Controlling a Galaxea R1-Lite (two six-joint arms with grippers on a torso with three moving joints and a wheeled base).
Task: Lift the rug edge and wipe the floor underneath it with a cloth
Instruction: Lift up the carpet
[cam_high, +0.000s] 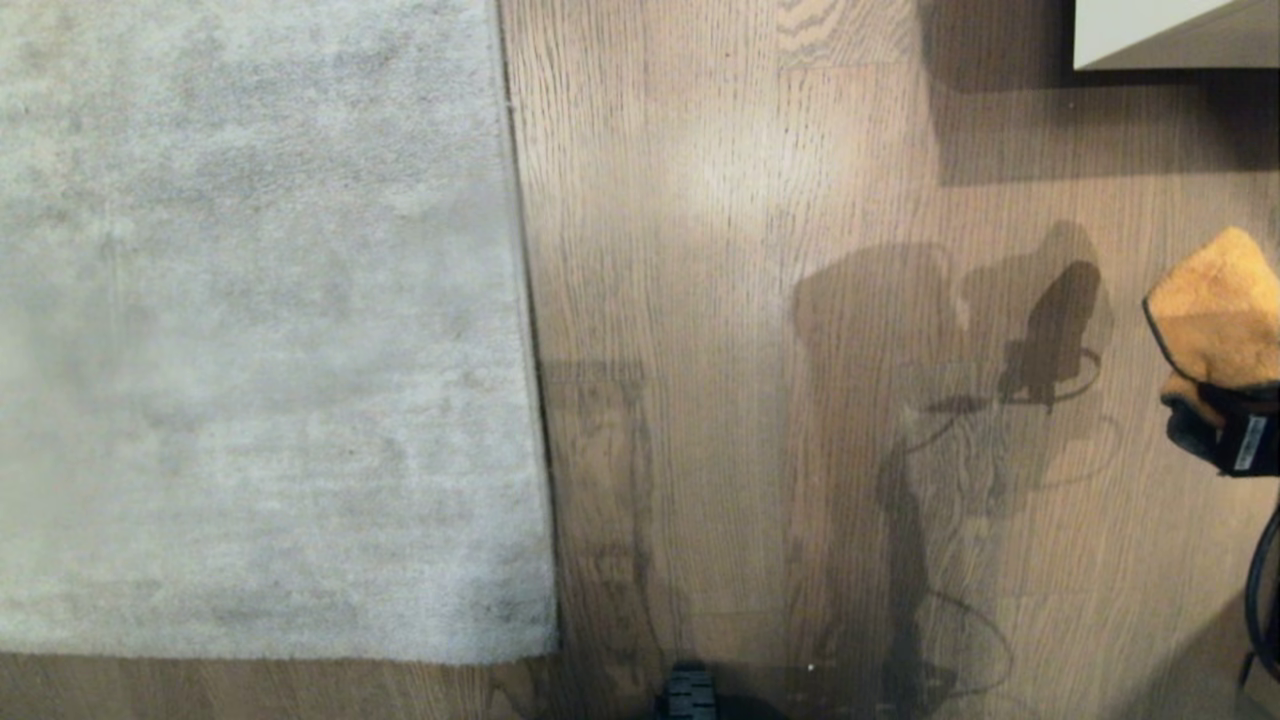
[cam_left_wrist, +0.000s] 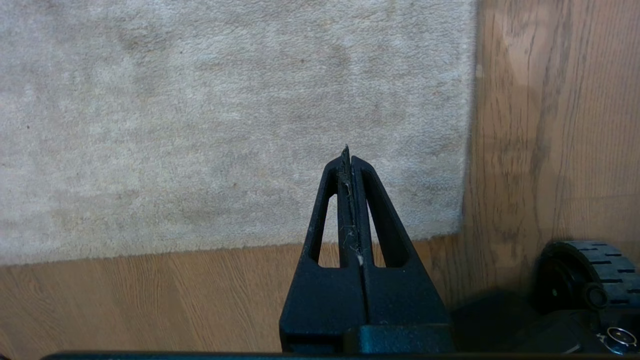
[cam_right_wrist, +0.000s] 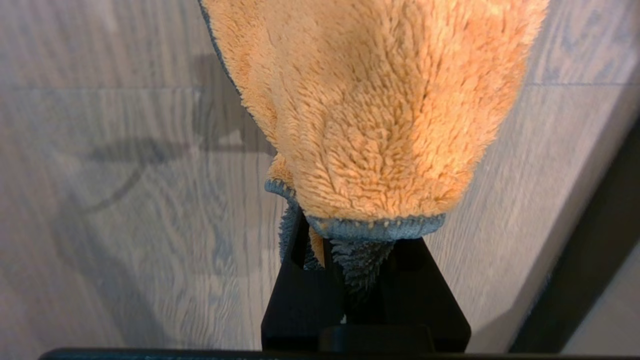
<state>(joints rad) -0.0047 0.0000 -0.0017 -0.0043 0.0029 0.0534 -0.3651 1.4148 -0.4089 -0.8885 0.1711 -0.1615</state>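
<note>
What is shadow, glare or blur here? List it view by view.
Head view: a pale glare patch on the floor, and dark arm-and-cable shadows beside the cloth held by the right tool. Right wrist view: floor grain streaked and soft, cloth pile sharp. Left wrist view: evenly lit; the shut left tool and the rug edge are crisp.

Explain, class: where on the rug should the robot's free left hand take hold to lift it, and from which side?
Probably the squared corner of the rug, approached from the bare floor side. Two straight borders meet there, so that part should peel up most easily. The rug lies flat, so the shut left hand must open and slide one finger underneath. The right hand holds the cloth.
</note>
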